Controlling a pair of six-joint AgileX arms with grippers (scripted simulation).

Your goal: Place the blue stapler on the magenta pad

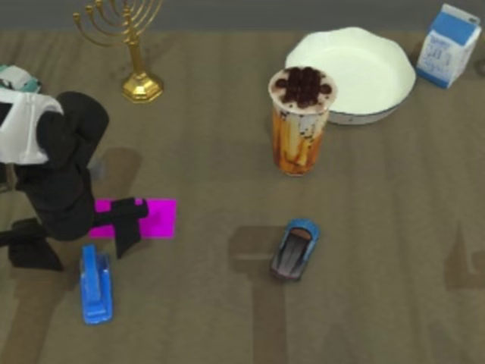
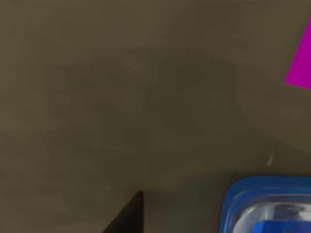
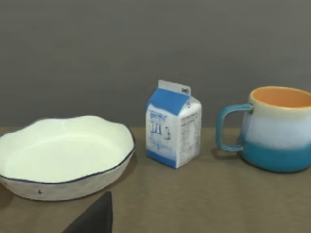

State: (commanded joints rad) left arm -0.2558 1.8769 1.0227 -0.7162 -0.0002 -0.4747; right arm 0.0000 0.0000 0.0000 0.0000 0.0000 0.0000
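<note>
The blue stapler [image 1: 96,285] lies flat near the table's front left, lengthwise toward the front edge. Just behind it is the magenta pad [image 1: 155,218], partly covered by my left arm. My left gripper [image 1: 82,241] hovers open over the stapler's far end and the pad's near edge, holding nothing. In the left wrist view the stapler [image 2: 267,206] fills a corner, the pad [image 2: 302,60] shows at the edge, and one dark fingertip [image 2: 132,216] pokes in. My right gripper [image 3: 155,229] is outside the top view, open and empty, with one fingertip [image 3: 97,218] showing.
A blue-and-dark toy car [image 1: 295,249] sits mid-table, a tall drink cup [image 1: 300,121] behind it. A white bowl [image 1: 379,106], milk carton [image 1: 449,47] and gold candelabra [image 1: 136,53] line the back. The right wrist view also shows a blue mug [image 3: 272,128].
</note>
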